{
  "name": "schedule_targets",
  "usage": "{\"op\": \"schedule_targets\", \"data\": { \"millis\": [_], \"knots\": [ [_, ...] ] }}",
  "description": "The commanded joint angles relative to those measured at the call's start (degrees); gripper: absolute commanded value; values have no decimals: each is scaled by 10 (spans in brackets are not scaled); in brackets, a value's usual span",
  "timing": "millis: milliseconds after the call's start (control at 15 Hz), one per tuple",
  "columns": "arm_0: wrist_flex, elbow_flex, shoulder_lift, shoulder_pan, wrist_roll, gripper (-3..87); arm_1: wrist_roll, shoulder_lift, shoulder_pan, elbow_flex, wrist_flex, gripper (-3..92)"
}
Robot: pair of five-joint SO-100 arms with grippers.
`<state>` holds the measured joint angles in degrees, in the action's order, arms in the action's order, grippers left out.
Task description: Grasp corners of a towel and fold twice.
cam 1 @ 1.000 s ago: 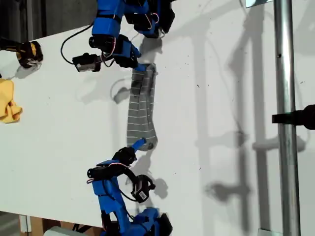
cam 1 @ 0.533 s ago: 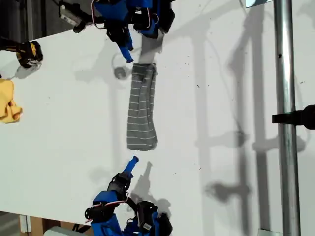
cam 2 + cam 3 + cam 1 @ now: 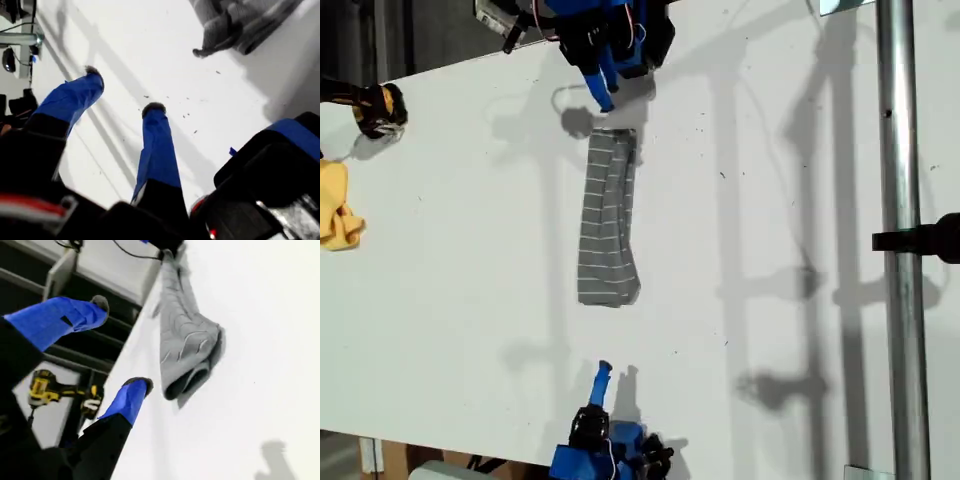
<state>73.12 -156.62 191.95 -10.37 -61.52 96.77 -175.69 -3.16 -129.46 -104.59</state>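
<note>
Both grippers hang open, apart from the towel (image 3: 608,222).

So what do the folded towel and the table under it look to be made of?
The towel looks like soft knitted or woven fabric, matte dark grey with thin white stripes; its layered end sags into rounded folds in the second wrist view. The table looks like a hard, smooth white board, probably laminate or painted, showing crisp shadows.

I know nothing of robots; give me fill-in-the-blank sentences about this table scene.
The grey towel has thin ___ stripes.
My first hand and my second hand are both ___, holding nothing.
The cloth at the exterior view's left edge is ___.
Missing: white; open; yellow.
</note>
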Motion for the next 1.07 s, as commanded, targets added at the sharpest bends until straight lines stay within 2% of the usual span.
{"op": "schedule_targets", "data": {
  "millis": [0,133,333,400,533,733,1000],
  "knots": [
    [-34,-69,70,48,-30,208,24,19,-15,0,2,221],
    [-52,-98,70,64,-36,200,25,72,-2,11,-4,242],
    [-47,-111,70,65,-35,195,-2,161,25,18,-4,309],
    [-47,-114,70,65,-35,195,-39,179,48,11,7,404],
    [-47,-120,70,65,-37,192,-96,269,93,21,26,380],
    [-38,-119,70,67,-40,190,-136,462,148,35,73,410],
    [-25,-120,70,70,-51,190,-156,402,228,-108,185,392]
  ]
}}
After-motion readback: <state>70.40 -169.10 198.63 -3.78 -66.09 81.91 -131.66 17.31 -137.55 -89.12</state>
